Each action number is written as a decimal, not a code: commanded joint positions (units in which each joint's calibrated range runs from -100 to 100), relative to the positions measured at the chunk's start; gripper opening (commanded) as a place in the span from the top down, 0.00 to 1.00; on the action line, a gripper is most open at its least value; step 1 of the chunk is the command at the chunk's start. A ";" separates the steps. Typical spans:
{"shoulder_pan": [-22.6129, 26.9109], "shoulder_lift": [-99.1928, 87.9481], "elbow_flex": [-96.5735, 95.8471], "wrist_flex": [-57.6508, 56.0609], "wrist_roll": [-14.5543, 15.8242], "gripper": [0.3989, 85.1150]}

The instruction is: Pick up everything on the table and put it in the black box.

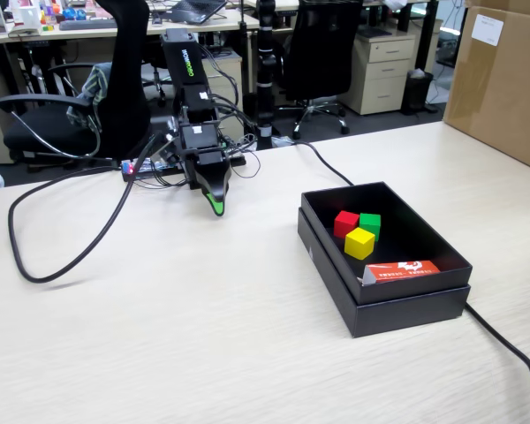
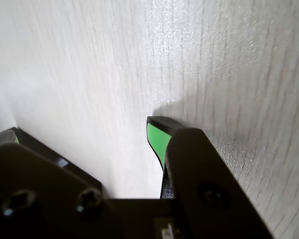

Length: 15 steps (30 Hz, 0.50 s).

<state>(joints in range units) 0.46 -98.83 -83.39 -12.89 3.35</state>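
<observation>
Fixed view: black box (image 1: 384, 305) sits right of centre on the pale wood-grain table (image 1: 159, 336), open top. Inside, near its back-left part, three small cubes bunched together and touching: red cube (image 1: 345, 223) at left, green cube (image 1: 370, 223) at right, yellow cube (image 1: 359, 242) in front of both, nearest the camera. Also in the box, along the front wall, a red & white carton (image 1: 405, 272) lying flat.

Arm is at upper left-centre of the frame, well apart from the box, folded down w/ gripper (image 1: 215, 205) pointing at the tabletop, tip just above or at the surface, can't tell which. Holds nothing. In this view the jaws overlap, only one green-edged tip visible.

Wrist view: one green-faced fingertip (image 2: 157, 137) shows mid-frame over bare tabletop (image 2: 229, 59), w/ its shadow just above it; a 2nd tip pokes in at the left edge, far from the first, so jaws look spread apart w/ nothing between.

Black cable (image 1: 62, 256) loops across the table at left; another cable (image 1: 512, 349) runs off lower right past the box. Big brown carton (image 1: 499, 79) at upper right. Office chairs behind the table.
</observation>
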 commanded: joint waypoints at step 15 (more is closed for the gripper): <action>0.29 -1.17 -13.89 14.84 -7.13 0.43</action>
<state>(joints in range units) 0.85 -99.87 -96.17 4.22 -1.29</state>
